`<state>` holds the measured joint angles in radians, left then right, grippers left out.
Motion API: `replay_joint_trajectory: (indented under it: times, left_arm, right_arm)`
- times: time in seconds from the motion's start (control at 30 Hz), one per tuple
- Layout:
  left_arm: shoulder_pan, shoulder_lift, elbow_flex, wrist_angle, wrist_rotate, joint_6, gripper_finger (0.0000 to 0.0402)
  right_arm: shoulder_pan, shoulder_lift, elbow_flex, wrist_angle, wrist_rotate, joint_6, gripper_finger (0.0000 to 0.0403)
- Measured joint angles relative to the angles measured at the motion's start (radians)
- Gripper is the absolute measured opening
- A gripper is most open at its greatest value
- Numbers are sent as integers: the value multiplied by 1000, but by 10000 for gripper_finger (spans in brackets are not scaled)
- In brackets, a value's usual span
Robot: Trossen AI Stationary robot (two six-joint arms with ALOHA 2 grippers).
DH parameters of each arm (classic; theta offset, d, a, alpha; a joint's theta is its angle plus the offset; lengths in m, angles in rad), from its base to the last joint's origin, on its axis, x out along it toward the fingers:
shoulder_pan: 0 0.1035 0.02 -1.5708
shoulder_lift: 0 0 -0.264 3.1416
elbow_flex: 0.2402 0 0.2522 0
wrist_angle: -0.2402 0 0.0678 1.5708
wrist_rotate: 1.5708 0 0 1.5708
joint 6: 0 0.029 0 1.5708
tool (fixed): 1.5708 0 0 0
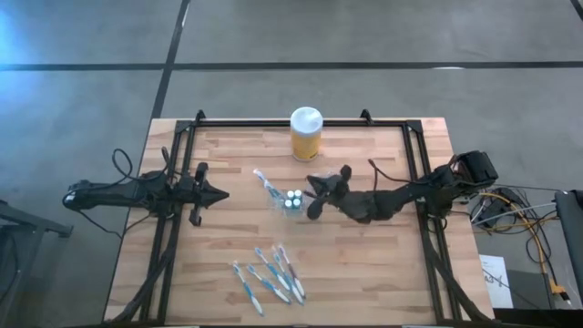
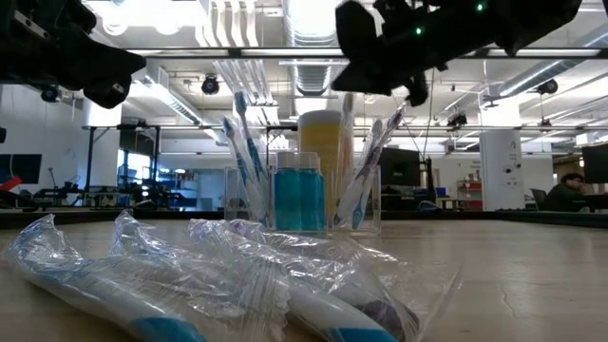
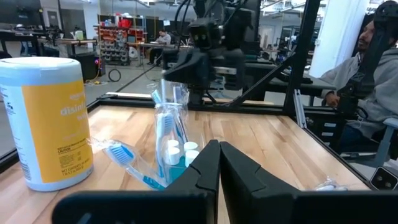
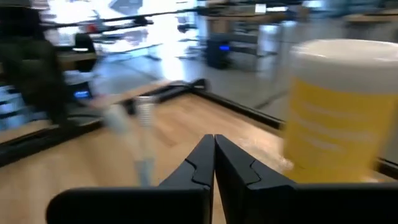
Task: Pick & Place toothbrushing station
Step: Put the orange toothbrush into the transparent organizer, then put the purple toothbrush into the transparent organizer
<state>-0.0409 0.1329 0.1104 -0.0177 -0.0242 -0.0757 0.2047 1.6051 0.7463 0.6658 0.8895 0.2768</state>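
Standing beside right gripper (image 1: 311,188): holder (image 1: 290,201).

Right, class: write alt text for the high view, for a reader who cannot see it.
Overhead view of a wooden table: the right gripper, shut, sits beside a clear holder with white-capped tubes, while the left gripper waits, shut, at the left. A yellow jar stands at the far edge; wrapped toothbrushes lie near the front.

High cam straight down over whole table (image 1: 364,264). Low cam at tabletop level, close behind wrapped toothbrushes (image 2: 190,285), facing holder (image 2: 302,195). Wrist cams face each other; all share yellow jar (image 1: 306,134).
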Motion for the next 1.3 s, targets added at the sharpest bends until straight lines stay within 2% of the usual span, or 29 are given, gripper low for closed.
replay_joint_trajectory:
  times: [0.13, 0.3, 0.43, 0.63, 0.73, 0.8, 0.87, 0.97, 1.17, 1.3]
  left_arm:
    - [0, 0, 0, 0, 0, -1, 16]
    - [0, 0, 0, 0, 0, -1, 16]
    - [0, 0, 0, 0, 0, -2, 16]
    - [0, 0, 0, 0, 0, -4, 16]
    - [0, 0, 0, 0, 3, -11, 16]
    - [0, 0, 0, 0, 8, -26, 16]
    - [0, 0, 0, -1, 10, -39, 16]
    - [0, 0, 0, 0, 10, -41, 16]
    - [0, 0, 0, -1, 9, -138, 16]
    - [0, 2, -1, -4, 10, -181, 16]
  right_arm:
    - [0, -1, 0, -119, 165, 98, 8]
    - [17, -12, 3, -133, 181, 138, 8]
    - [47, -14, 61, -131, 167, 20, 8]
    - [115, -15, 205, -139, -3, -232, 8]
    - [154, -15, 276, -252, -56, -305, 8]
    - [179, -15, 325, -414, -61, -262, 8]
    - [195, -15, 369, -588, -92, -144, 8]
    - [199, 4, 417, -752, -214, 47, 8]
    - [210, 110, 471, -783, -377, 147, 13]
    - [205, 208, 528, -782, -590, 235, 50]
